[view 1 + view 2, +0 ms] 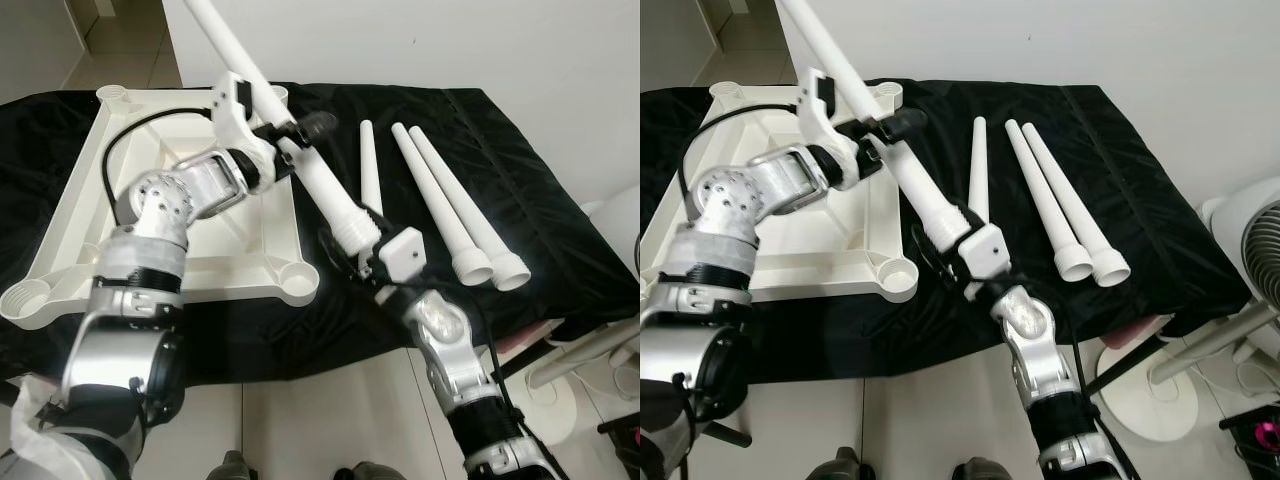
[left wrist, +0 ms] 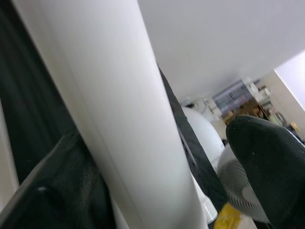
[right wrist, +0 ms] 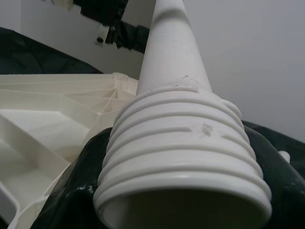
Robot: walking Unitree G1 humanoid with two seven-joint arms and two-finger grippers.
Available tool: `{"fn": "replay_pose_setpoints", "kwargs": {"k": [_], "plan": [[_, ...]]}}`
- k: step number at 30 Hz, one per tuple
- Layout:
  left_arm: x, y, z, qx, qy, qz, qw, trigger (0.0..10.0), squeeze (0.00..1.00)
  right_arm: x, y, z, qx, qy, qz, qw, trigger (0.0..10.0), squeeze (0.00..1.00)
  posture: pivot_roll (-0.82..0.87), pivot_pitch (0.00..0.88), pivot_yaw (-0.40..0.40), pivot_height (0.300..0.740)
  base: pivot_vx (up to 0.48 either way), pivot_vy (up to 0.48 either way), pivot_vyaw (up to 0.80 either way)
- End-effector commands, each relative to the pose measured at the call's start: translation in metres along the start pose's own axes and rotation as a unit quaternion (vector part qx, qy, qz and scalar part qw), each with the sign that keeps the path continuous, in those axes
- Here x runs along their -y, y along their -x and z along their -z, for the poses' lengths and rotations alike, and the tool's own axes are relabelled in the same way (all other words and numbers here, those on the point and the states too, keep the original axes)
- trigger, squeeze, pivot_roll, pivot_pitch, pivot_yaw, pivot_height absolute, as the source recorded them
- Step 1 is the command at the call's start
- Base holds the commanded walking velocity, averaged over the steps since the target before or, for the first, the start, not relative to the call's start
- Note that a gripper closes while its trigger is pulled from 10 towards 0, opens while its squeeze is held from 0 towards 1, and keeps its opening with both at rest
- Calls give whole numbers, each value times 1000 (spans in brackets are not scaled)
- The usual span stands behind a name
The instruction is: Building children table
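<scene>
A white tabletop (image 1: 70, 220) lies upside down on a black cloth (image 1: 500, 150), with round leg sockets at its corners. One long white table leg (image 1: 320, 185) is held in the air, slanting up towards the wall. My left gripper (image 1: 293, 136) is open around the leg's middle, where the smooth shaft (image 2: 119, 119) runs between its black fingers (image 2: 271, 162). My right gripper (image 1: 348, 252) is shut on the leg's threaded end (image 3: 181, 157), just right of the tabletop's near right socket (image 1: 300, 283). Three more white legs (image 1: 440, 200) lie side by side on the cloth to the right.
A white wall stands behind the cloth-covered surface. A white floor fan (image 1: 1252, 250) with its round base (image 1: 1140, 400) is at the right, close to the cloth's edge. Pale floor tiles (image 1: 320, 420) lie in front.
</scene>
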State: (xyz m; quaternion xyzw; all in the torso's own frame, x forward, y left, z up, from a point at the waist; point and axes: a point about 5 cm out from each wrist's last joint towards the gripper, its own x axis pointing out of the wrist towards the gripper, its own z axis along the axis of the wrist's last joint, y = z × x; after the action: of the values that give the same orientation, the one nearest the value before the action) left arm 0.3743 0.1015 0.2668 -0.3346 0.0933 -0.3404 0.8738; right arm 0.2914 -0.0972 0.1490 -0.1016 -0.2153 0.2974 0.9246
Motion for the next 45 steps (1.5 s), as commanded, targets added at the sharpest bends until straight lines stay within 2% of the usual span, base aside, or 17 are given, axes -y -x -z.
{"fn": "replay_pose_setpoints", "kwargs": {"k": [1,6,8,9,23,24,28,29,31,32,34,35,36,40,41,43,45], "plan": [[2,0,-13,9,-5,29,1000,10000,0,-5,3,-2,9,4,-8,1000,10000,0,-61,3,19,740,0,0,0],[-4,0,-36,37,5,11,999,10000,0,-10,9,1,1,6,-11,1000,10000,0,-66,5,28,740,0,0,0],[-4,0,-37,37,7,11,999,10000,0,-10,9,1,1,8,-12,1000,10000,0,-66,5,28,740,0,0,0],[-3,-1,-36,35,9,13,999,0,0,-10,9,2,2,9,-13,1000,10000,0,-65,1,33,740,0,0,0],[5,-8,-31,21,37,54,998,0,0,-9,5,1,8,13,-13,1000,10000,0,-57,0,37,740,0,0,0],[5,-9,-32,22,39,50,998,7882,0,-7,3,0,11,1,-6,1000,10000,1000,-50,0,28,740,0,0,0],[5,-10,-35,23,39,41,998,7882,0,-3,0,-1,16,-14,3,1000,10000,1000,-50,0,28,740,0,0,0],[7,-10,-36,23,39,41,998,10000,0,-2,-1,-2,17,-14,3,1000,10000,1000,-47,0,32,740,0,0,0],[8,-10,-39,30,42,44,998,10000,0,-1,-1,-3,18,-21,3,1000,10000,1000,-44,0,29,740,0,0,0],[11,-9,-45,43,45,49,997,10000,0,2,-2,-4,16,-18,9,1000,10000,1000,-42,32,24,740,0,0,0],[15,-7,-56,75,7,42,996,10000,0,11,-5,-6,17,-42,36,998,10000,1000,-52,24,18,740,0,0,0],[15,-7,-56,75,7,42,996,10000,0,11,-5,-6,17,-42,36,998,10000,1000,-52,24,18,740,0,0,0],[17,-6,-59,83,-13,38,996,10000,0,14,-6,-7,18,-53,47,997,10000,1000,-52,24,18,740,0,0,0],[19,-5,-60,89,-27,38,995,10000,0,16,-7,-8,17,-64,52,996,10000,1000,-54,22,19,740,0,0,0],[22,-4,-62,104,-60,31,992,10000,0,17,-10,-8,9,-70,57,996,10000,47,-53,21,19,740,0,0,0],[26,-3,-65,125,-100,24,987,10000,0,17,-13,-8,-6,-75,60,995,10000,0,-55,20,19,740,0,0,0],[30,-2,-66,137,-126,24,982,10000,0,18,-15,-5,-32,-70,62,995,10000,0,-56,23,14,740,0,0,0]]}}
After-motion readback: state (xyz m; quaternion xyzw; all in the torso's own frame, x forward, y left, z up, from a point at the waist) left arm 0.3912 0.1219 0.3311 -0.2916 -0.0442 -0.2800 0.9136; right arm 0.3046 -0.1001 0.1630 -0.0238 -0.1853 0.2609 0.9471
